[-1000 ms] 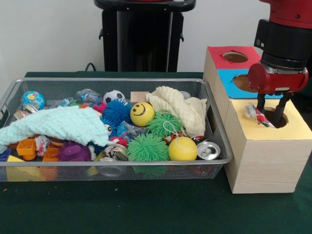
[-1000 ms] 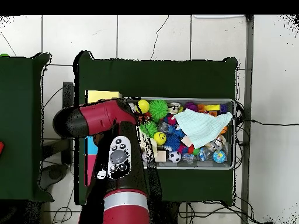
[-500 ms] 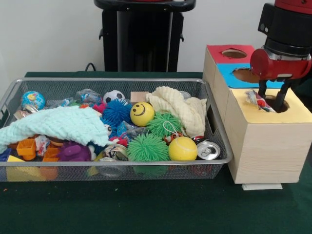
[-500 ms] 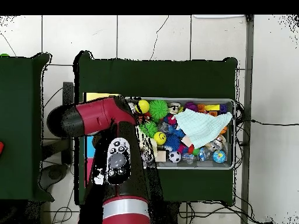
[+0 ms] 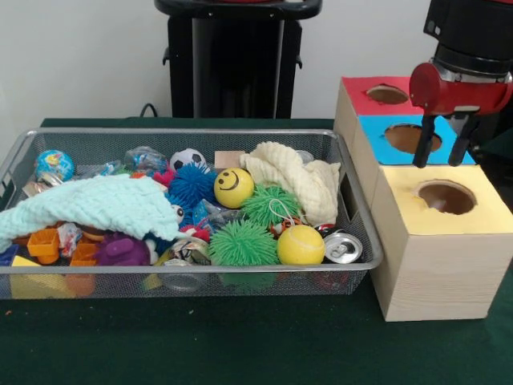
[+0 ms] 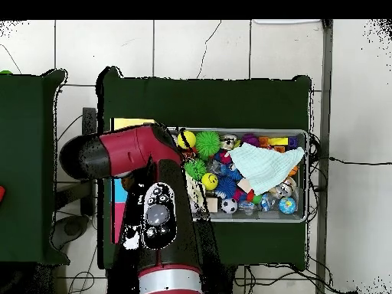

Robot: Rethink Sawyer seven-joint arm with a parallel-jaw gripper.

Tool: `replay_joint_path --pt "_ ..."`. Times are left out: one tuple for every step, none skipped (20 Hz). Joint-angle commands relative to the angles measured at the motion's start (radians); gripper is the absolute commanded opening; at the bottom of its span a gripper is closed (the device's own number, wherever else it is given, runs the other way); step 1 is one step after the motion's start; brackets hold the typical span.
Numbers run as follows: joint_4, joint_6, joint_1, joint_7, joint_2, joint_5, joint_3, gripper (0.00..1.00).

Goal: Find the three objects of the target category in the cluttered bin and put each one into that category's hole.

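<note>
Raised since one second ago: gripper (image 5: 445, 148), formerly down at the hole in the yellow box (image 5: 446, 196) with a crinkled wrapper beside its fingers, now clear above that hole with fingers spread apart and nothing between them. Wrapper gone from the yellow top; presumably dropped into the hole, though the interior is too dark to confirm.

Front view, left to right:
- Wire mesh bin (image 5: 192, 270) on the green table (image 5: 240, 345), filled with clutter.
- Far left of bin: globe-pattern ball (image 5: 54, 165), orange blocks (image 5: 44, 243), purple toy (image 5: 122, 250).
- Draped over that end: mint-green cloth (image 5: 88, 204).
- Centre: small soccer ball (image 5: 187, 158), blue spiky ball (image 5: 191, 184), yellow smiley ball (image 5: 233, 187), two green spiky balls (image 5: 243, 243).
- Right end of bin: cream cloth (image 5: 292, 180), yellow tennis ball (image 5: 300, 245), crushed can (image 5: 343, 247) against the bin wall.
- Just beside the bin: three sorting boxes in a row, yellow nearest the camera, then blue box (image 5: 409, 139), then red box (image 5: 383, 93), one round hole in each top.

Overhead view: red arm (image 6: 126, 153) covering most of the boxes; gripper hidden beneath.
</note>
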Motion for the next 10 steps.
replay_joint_path --pt "0.078 0.15 -0.055 -0.111 -0.03 -0.071 0.032 1.0" --pt "0.082 0.148 -0.058 -0.111 -0.032 -0.074 0.035 1.0" --pt "0.086 0.146 -0.06 -0.111 -0.034 -0.078 0.038 1.0" --pt "0.091 0.142 -0.063 -0.113 -0.036 -0.082 0.042 1.0" --pt "0.097 0.139 -0.066 -0.116 -0.039 -0.087 0.046 1.0" --pt "0.1 0.137 -0.069 -0.113 -0.04 -0.089 0.049 1.0" --pt "0.101 0.136 -0.069 -0.096 -0.041 -0.086 0.047 1.0" --pt "0.103 0.135 -0.071 -0.094 -0.042 -0.087 0.05 1.0" --pt "0.096 0.138 -0.073 -0.097 -0.039 -0.091 0.054 1.0" --pt "0.096 0.139 -0.075 -0.098 -0.039 -0.092 0.058 1.0"
